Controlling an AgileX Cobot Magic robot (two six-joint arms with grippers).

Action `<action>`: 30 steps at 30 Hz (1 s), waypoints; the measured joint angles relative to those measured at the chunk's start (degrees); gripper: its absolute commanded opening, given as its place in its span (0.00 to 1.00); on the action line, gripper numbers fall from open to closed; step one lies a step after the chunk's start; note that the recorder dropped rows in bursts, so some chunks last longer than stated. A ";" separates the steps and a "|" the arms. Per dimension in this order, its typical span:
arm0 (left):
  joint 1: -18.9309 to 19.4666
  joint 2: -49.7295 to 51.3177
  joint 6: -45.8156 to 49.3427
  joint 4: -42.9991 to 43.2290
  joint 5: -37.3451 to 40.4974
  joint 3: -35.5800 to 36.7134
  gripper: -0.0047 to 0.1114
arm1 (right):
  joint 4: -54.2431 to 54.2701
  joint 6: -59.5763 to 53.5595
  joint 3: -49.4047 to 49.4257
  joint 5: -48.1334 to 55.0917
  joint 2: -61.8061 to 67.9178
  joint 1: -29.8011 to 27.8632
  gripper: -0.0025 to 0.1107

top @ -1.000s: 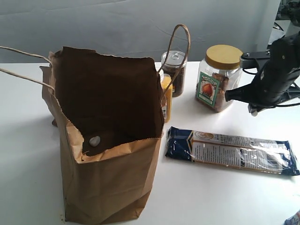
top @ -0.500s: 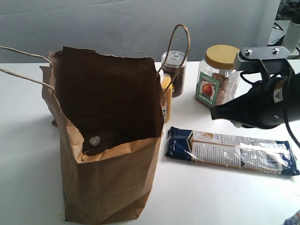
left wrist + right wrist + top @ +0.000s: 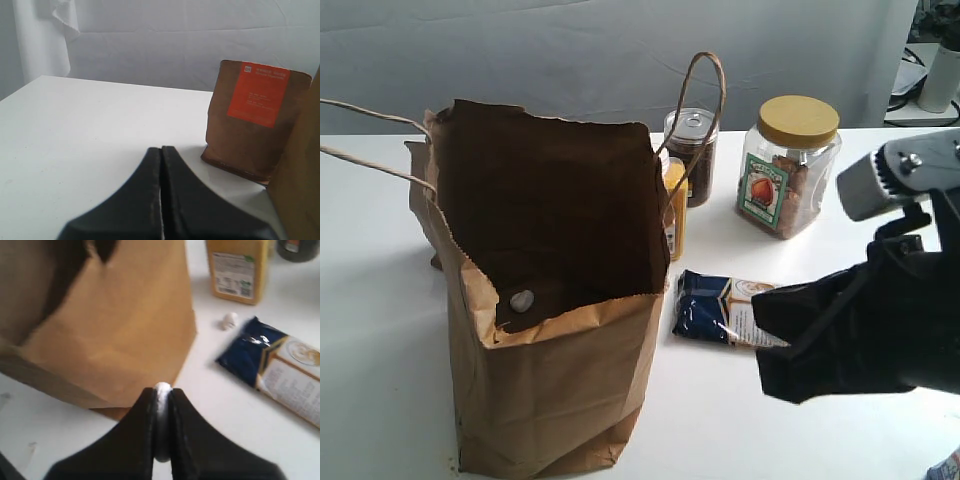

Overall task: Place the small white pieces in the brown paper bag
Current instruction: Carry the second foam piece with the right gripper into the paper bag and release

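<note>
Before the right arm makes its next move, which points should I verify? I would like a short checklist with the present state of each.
1. Right tool shut on the held piece: ok.
2. Brown paper bag upright, mouth open: ok.
3. Right tool above the mouth: not ok, it is beside the bag.
4. Left tool shut, holding nothing: ok.
5. Other pieces bagged: not ok; the loose piece lies on the table by the blue packet, another piece lies inside the bag.
</note>
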 measured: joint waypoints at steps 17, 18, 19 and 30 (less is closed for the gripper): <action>0.00 0.00 0.00 0.00 0.00 0.00 0.04 | 0.97 0.48 -4.48 -19.90 7.60 8.07 0.02; 0.00 0.00 0.00 0.00 0.00 0.00 0.04 | 0.97 0.48 -5.72 -20.22 8.98 8.07 0.02; 0.00 0.00 0.00 0.00 0.00 0.00 0.04 | 0.83 0.48 -7.01 -20.37 10.36 8.07 0.02; 0.00 0.00 0.00 0.00 0.00 0.00 0.04 | -0.67 0.48 -17.68 -20.97 22.89 8.07 0.24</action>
